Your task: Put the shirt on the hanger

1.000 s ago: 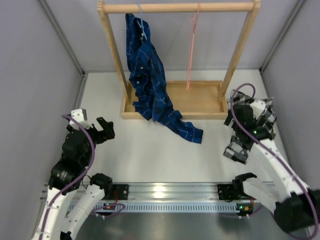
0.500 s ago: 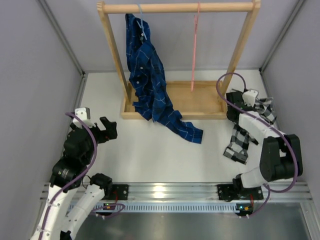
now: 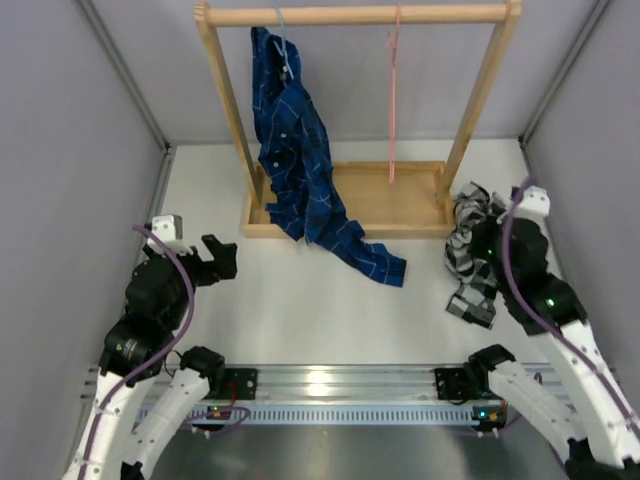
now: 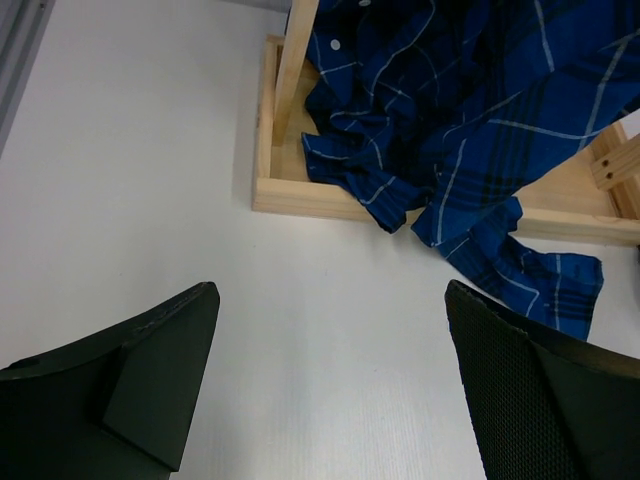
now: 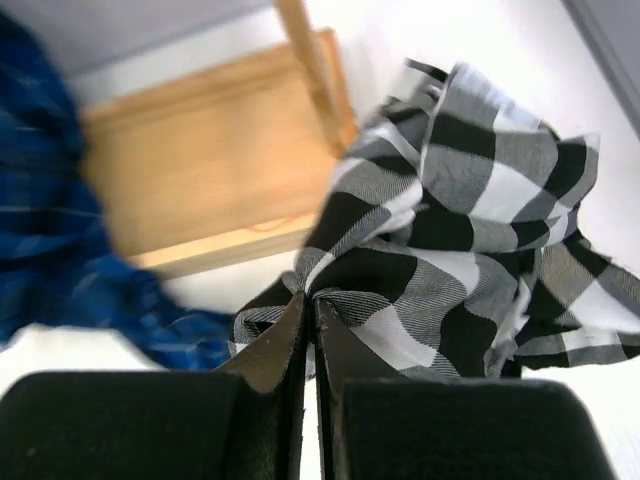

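R pincer, seemingly pinching shirt

- Top cam: high over the near edge, looking down on the white table and light wooden clothes rack.
- Left wrist: low, facing the rack's base.
- Right wrist: super close on the black-and-white checked fabric shirt, same base behind.

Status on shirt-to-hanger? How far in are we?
Early. Done: only the grasp. The right pincer is shut on a fold of the black-and-white checked shirt, bunched beside the rack's right post. In hand: that grip; the left pincer is open and empty. Left: everything else. The pink hanger hangs bare on the wooden rail, shirt not yet on it.
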Tool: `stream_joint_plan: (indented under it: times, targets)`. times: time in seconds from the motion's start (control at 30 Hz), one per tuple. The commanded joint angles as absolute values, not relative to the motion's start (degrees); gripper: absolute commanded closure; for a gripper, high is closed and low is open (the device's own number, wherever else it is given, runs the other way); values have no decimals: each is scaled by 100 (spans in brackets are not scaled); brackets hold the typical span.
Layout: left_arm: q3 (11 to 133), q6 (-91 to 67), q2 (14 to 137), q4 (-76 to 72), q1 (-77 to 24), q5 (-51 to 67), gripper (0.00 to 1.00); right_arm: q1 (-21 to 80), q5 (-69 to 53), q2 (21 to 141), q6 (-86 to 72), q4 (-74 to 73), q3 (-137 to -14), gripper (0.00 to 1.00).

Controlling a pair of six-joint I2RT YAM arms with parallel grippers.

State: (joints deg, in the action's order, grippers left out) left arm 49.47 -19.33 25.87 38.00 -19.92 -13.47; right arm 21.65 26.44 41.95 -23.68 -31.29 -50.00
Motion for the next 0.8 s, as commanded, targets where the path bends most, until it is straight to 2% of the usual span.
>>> stream_joint_plan:
  times: [0.0,0.17,0.4,0.5,0.63,0.67,0.77]
  targets:
    - [5010,-1802,2496,3279,-1969,-1003,2,2224,1215,3253,-2488,-3989,-5895,100]
    - [5098,-1670,2426,2928,-1969,-134,2,2224,-417,3225,-2303,-4376,-7667,100]
    - [5422,-1986,2504,1831,-1969,2501,2,2224,-1625,4314,-2329,-4421,-9929,100]
    - [5467,-2372,2663,1364,-1969,3330,2,2224,-1592,4781,-2399,-4421,-10450,100]
    - [5020,-3075,2874,941,-1960,3445,2,2224,-854,4450,-2566,-3976,-9075,100]
    - [4731,-3259,2944,940,-1960,3384,2,2232,-426,4299,-2610,-3877,-8078,100]
    - [4378,-3261,2936,1167,-1960,3034,2,2224,855,3728,-2742,-3701,-6257,100]
